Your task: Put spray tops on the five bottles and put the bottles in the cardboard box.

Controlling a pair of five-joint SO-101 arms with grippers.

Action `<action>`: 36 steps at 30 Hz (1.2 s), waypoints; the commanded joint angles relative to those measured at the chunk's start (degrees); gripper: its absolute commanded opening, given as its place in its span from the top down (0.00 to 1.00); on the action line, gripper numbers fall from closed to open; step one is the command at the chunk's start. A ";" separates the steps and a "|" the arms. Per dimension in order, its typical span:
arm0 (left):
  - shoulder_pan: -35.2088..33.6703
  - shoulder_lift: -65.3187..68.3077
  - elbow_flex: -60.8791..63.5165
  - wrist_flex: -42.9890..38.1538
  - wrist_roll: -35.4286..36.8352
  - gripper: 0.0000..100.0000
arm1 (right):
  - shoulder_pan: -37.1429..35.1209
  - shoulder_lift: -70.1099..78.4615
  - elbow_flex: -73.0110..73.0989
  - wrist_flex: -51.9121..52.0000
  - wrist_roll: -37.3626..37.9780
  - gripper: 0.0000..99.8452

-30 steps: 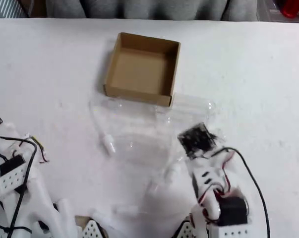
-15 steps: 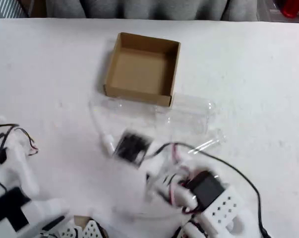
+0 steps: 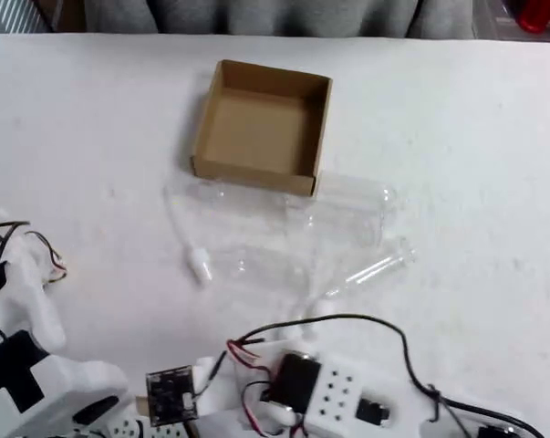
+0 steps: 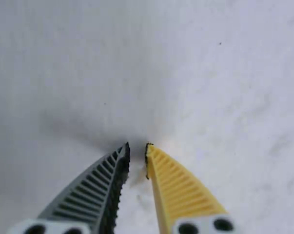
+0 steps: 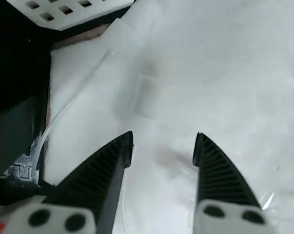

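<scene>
The white counter [image 3: 457,137] carries the whole job at its start: the cardboard box [image 3: 252,175] stands empty at the far middle, and the clear bottles [image 3: 343,203] lie on their sides just in front of it, none capped as far as I can tell. The right arm [image 3: 334,397] lies low along the near edge, beside the left arm [image 3: 28,383]. A loose spray top [image 3: 199,265] rests near the bottles. The step in hand seems to be fetching a first top. The right gripper [image 5: 162,146] is spread wide above a pale cap [image 5: 147,95] with a thin tube, probably another top. Next it must drop and pinch that cap squarely without bending the tube. The left gripper [image 4: 137,153] is pressed nearly together over bare counter, holding nothing. A second ago the right arm stood over the bottles at the right. It has since swung across to the near edge, while box and bottles have stayed put.
</scene>
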 commanded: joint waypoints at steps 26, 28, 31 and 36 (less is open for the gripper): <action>-0.31 0.04 -3.16 0.53 -0.18 0.93 | 14.46 7.08 -0.97 -14.81 -6.68 0.98; -0.31 0.04 -3.16 0.53 -0.18 0.93 | 20.97 6.20 -3.60 -16.04 -11.08 0.98; -0.31 0.04 -3.16 0.53 -0.18 0.93 | 26.95 6.11 -4.66 -20.44 -17.93 0.98; -0.31 0.04 -3.16 0.53 -0.18 0.93 | 26.33 6.11 -2.90 -24.92 -18.81 0.98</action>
